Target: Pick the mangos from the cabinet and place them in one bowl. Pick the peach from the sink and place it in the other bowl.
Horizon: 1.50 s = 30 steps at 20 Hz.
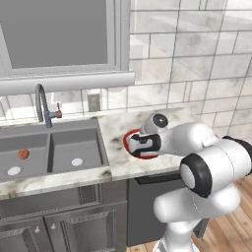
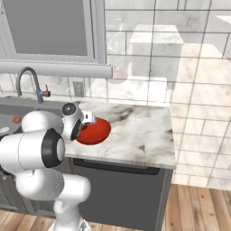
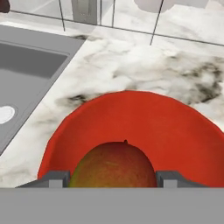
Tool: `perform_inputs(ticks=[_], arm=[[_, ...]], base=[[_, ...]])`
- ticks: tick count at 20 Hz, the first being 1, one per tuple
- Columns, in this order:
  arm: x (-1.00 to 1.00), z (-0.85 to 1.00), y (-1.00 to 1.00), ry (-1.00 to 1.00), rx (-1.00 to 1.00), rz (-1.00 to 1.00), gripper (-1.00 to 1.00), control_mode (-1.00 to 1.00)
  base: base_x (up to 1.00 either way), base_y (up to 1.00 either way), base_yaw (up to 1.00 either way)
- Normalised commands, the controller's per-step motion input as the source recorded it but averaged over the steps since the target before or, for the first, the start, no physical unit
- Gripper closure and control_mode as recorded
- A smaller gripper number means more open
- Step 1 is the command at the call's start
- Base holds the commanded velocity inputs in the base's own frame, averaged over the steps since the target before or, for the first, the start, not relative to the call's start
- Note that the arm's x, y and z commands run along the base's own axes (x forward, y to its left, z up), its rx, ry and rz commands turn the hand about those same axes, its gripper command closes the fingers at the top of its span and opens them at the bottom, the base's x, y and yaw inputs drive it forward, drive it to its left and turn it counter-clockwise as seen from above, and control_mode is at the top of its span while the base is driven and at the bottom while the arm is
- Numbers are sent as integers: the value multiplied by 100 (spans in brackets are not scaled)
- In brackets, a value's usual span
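White arm segments fill the lower right of the left base view, where we see the arm [image 1: 206, 172] bending toward the marble desk [image 1: 115, 147]. Its gripper [image 1: 134, 143] sits over the red bowl [image 1: 132, 147], which rests on the desk just right of the sink [image 1: 54, 147]. We see the peach [image 1: 23, 154] in the left basin, near a pale drain, and the tap [image 1: 43, 104] with its red handle behind the 2 basins.

From the right base view, we find the arm [image 2: 40, 144] in the lower left, with the bowl [image 2: 97, 131] partly hidden behind the wrist. The peach [image 2: 16, 119] shows as a small reddish spot in the sink [image 2: 13, 118] at the left edge. The desk [image 2: 140, 131] runs right to the tiled wall.

Through the hand view, we look down on 1 mango [image 3: 113, 165], red and green, clamped between the 2 fingertips [image 3: 52, 178] of the gripper [image 3: 113, 179]. It hangs over the bowl [image 3: 175, 131]; we cannot tell whether it touches the bowl. The sink [image 3: 30, 74] lies at the upper left.
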Motion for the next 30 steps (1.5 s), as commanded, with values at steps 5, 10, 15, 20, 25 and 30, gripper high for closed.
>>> perform_inputs(ticks=[5, 10, 15, 20, 25, 30], arm=[[25, -20, 0, 0, 0, 0, 100, -100], [23, -14, -4, 0, 0, 0, 100, -100], [9, -3, -8, 0, 0, 0, 100, -100], [0, -4, -7, 0, 0, -1, -100, -100], [0, -9, -11, 0, 0, 0, -100, -100], [0, -9, -11, 0, 0, 0, -100, -100]], base=[[0, 0, 0], [0, 0, 0], [0, 0, 0], [0, 0, 0], [0, 0, 0], [0, 0, 0]])
